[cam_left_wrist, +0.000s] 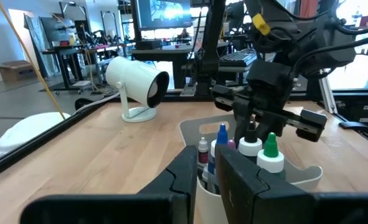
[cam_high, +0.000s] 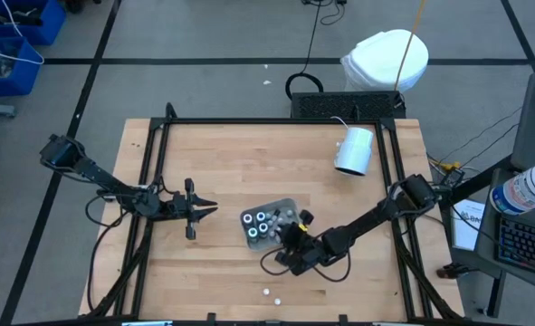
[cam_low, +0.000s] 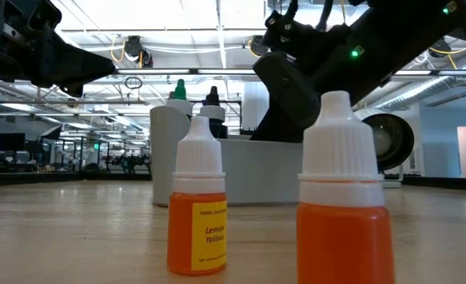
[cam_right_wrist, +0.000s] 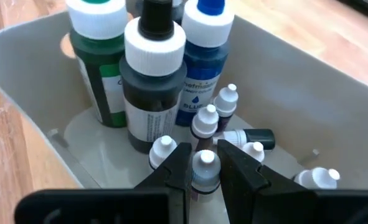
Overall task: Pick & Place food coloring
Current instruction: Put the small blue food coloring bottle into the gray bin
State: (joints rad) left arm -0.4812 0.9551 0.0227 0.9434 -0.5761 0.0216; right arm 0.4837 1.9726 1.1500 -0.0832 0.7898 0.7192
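A grey tray (cam_high: 283, 206) in the middle of the table holds the food coloring. Four larger bottles stand in it, green (cam_right_wrist: 99, 68), black (cam_right_wrist: 149, 81) and blue (cam_right_wrist: 202, 68) among them, with several tiny white-capped bottles at their feet. My right gripper (cam_right_wrist: 204, 174) reaches into the tray from its near right side and is shut on one tiny dark bottle (cam_right_wrist: 203, 163). My left gripper (cam_left_wrist: 207, 177) waits left of the tray (cam_left_wrist: 296, 177), level above the table, with a narrow gap between its fingers and nothing in it. My right gripper pinches the tiny bottle between its two fingers (cam_right_wrist: 179, 169), just below its white cap (cam_right_wrist: 203, 158). The fingers slant down into the tray from the table's near right. The bottle stands upright among the other small ones. The fingers hide its base, so whether it is lifted cannot be told.
A white cylinder lamp (cam_high: 355, 149) lies at the far right of the table. Two small bottles, a yellow one (cam_low: 198, 209) and an orange one (cam_low: 341, 197), stand near the front edge (cam_high: 267, 293). Bare wood lies left of and behind the tray.
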